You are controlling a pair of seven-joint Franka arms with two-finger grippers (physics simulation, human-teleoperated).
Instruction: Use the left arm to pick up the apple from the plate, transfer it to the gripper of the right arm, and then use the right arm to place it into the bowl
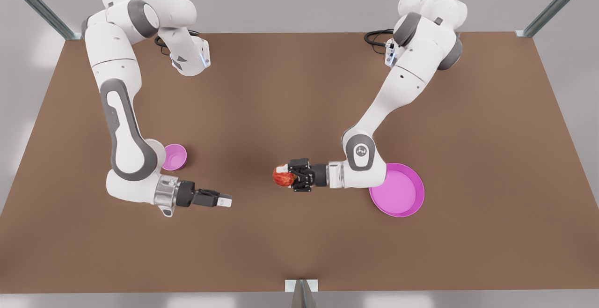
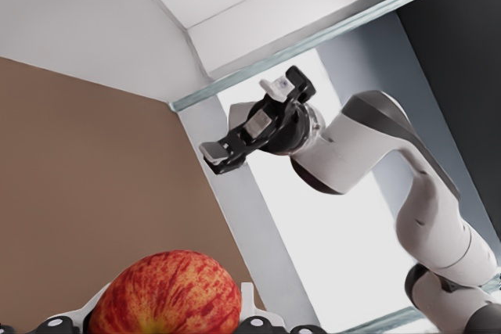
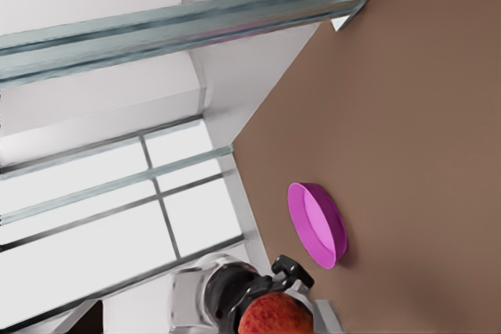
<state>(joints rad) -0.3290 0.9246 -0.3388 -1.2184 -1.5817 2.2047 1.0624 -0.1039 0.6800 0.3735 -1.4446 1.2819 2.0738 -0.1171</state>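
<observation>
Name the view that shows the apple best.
The left wrist view: the apple sits large and close, red with yellow streaks, in the left gripper. The front view shows it small, held above the table, facing the open right gripper. The right wrist view catches part of it at the frame's edge.

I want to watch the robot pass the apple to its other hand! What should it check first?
1. Apple gripped firmly: ok. The left gripper is shut on the apple, clear of the plate.
2. Other hand ready: ok. The right gripper is open and points toward the apple.
3. Hands close enough to pass: not ok. Bare table lies between them.
4. Hands lined up: not ok. In the front view, the right gripper sits lower in the picture than the apple.
5. Same height: cannot tell.
6. Bowl free: ok. The bowl beside the right arm looks empty.
</observation>
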